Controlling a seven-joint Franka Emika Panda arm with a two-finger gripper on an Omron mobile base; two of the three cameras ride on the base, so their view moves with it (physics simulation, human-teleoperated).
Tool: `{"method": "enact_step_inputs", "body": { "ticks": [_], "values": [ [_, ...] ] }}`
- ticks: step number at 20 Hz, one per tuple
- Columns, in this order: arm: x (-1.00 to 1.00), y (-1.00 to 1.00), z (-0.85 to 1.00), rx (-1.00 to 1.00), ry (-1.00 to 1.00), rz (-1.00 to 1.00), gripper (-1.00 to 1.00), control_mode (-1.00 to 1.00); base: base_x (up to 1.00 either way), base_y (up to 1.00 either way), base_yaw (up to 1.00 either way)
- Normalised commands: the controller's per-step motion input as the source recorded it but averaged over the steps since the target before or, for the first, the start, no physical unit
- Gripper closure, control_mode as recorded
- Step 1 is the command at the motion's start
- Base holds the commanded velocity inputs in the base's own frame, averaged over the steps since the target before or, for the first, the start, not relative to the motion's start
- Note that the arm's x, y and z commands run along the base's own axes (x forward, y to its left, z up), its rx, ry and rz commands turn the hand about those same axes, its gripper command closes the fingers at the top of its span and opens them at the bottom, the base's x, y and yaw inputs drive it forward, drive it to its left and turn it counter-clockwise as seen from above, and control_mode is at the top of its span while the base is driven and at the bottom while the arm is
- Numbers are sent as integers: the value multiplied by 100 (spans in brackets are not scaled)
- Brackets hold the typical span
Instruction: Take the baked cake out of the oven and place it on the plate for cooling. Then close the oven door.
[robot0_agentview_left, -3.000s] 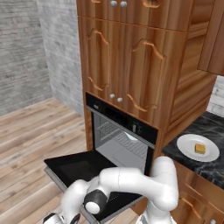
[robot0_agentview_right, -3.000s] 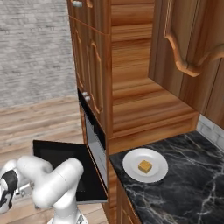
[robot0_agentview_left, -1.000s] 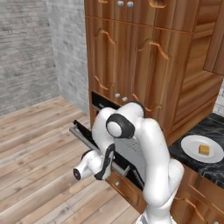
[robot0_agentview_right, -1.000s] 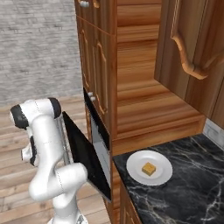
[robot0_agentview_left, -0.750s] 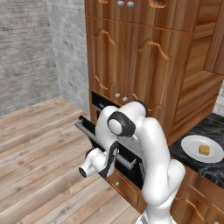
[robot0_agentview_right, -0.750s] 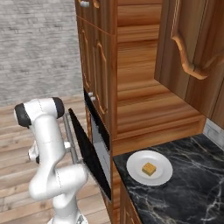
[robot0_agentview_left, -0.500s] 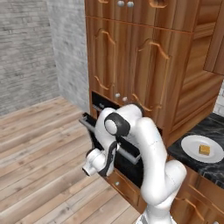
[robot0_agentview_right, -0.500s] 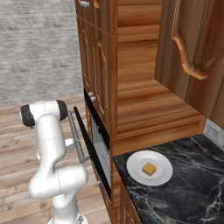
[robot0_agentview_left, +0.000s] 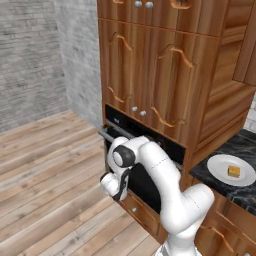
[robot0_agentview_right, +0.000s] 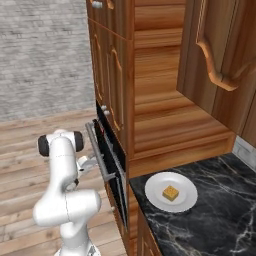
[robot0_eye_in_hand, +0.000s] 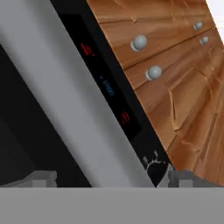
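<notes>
Left base cam sits behind-left of the arm, facing forward-down at the oven (robot0_agentview_left: 145, 150) front. Right base cam sits behind-right, seeing the oven door (robot0_agentview_right: 107, 165) nearly edge-on. Both share oven, plate (robot0_agentview_right: 171, 191) and counter (robot0_agentview_right: 220, 210). Hand cam is rolled, very near the door handle (robot0_eye_in_hand: 65, 100).

The small golden-orange square cake (robot0_agentview_right: 170, 192) sits on the round white plate (robot0_agentview_right: 156, 196) on the black marble counter (robot0_agentview_right: 215, 210) — right of the black built-in oven (robot0_agentview_left: 150, 150), whose nearly shut glass-windowed door (robot0_agentview_right: 111, 175) stands below the brown wooden cabinet doors (robot0_agentview_left: 150, 80).
</notes>
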Motion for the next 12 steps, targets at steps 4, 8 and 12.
{"method": "enact_step_inputs", "body": {
  "ticks": [4,8,12],
  "values": [
    [57,-34,0,-48,-27,-31,-100,-100,0,0,0],
    [56,-44,0,-40,-20,-29,-100,-100,0,0,0],
    [64,-52,0,-29,-10,-26,-100,-100,0,0,0]
  ]
}}
